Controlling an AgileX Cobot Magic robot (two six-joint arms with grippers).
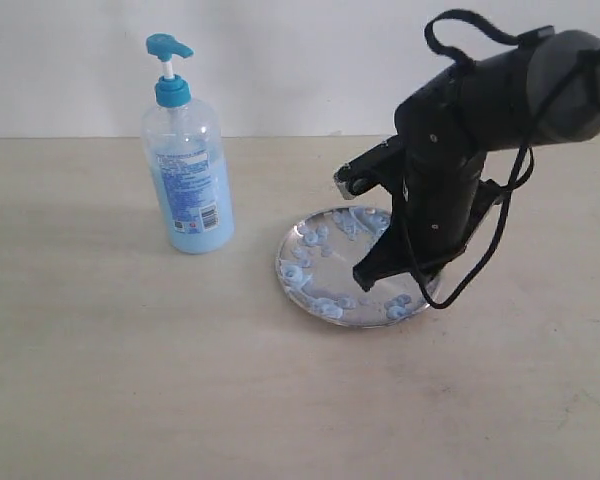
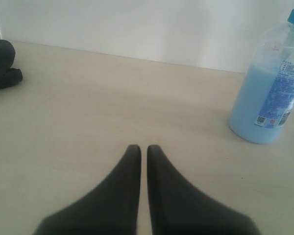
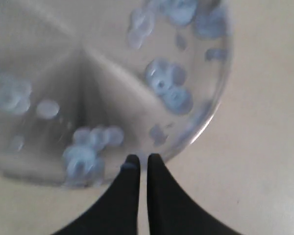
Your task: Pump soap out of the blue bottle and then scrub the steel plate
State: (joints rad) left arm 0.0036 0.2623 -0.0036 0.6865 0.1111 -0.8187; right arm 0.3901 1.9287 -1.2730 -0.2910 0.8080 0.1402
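- The right gripper (image 1: 366,279) points down over the steel plate (image 1: 342,262). In the right wrist view its tips (image 3: 142,157) sit right at the plate's rim (image 3: 213,117).
- The right gripper's two fingers are drawn together with only a thin slit between them, and nothing is held. Whether the tips touch the metal cannot be told.
- The plate lies flat on the pale table (image 1: 130,380), partly hidden under the right arm in the exterior view.
- The plate holds soap (image 1: 315,238) as pale blue foamy blobs and rings. They are scattered mostly around the edge, with bare shiny metal in the middle. The right wrist view shows a cluster of these blobs (image 3: 169,88) just ahead of the fingertips.
- The blue bottle (image 1: 190,190) stands upright on the table, to the left of the plate in the exterior view, near it but apart.
- Light blue liquid fills the bottle's lower part, with clear plastic above it up to the blue collar. The pump head (image 1: 168,46) is raised.
- The left gripper (image 2: 142,148) is held well above bare table, its fingers closed to a narrow gap and empty.
- In the left wrist view the bottle (image 2: 269,98) stands well apart from those fingers.
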